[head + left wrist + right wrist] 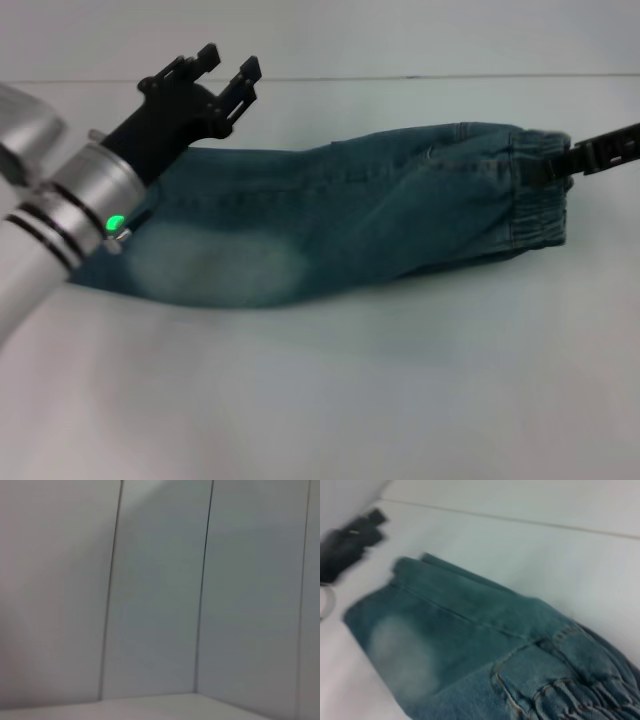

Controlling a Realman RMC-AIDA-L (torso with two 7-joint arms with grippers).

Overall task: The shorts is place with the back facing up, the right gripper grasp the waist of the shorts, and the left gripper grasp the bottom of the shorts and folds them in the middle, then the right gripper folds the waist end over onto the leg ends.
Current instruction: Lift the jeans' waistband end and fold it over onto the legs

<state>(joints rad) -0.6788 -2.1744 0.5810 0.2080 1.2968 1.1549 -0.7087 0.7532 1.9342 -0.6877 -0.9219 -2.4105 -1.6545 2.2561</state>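
The shorts (330, 225) lie folded lengthwise across the white table, denim with a pale bleached patch (215, 270) near the leg ends (110, 270). The waist of the shorts (535, 190), a gathered elastic band, is at the right. My right gripper (553, 163) reaches in from the right edge and is shut on that band. My left gripper (228, 66) hangs open and empty above the far side of the leg ends, clear of the cloth. In the right wrist view the shorts (470, 640) fill about half the frame, with the left gripper (350, 540) far beyond them. The print is hidden.
The white table (330, 400) spreads out in front of the shorts. Its far edge (400, 77) meets a pale wall. The left wrist view holds grey wall panels (155, 590) with dark seams and a strip of white table.
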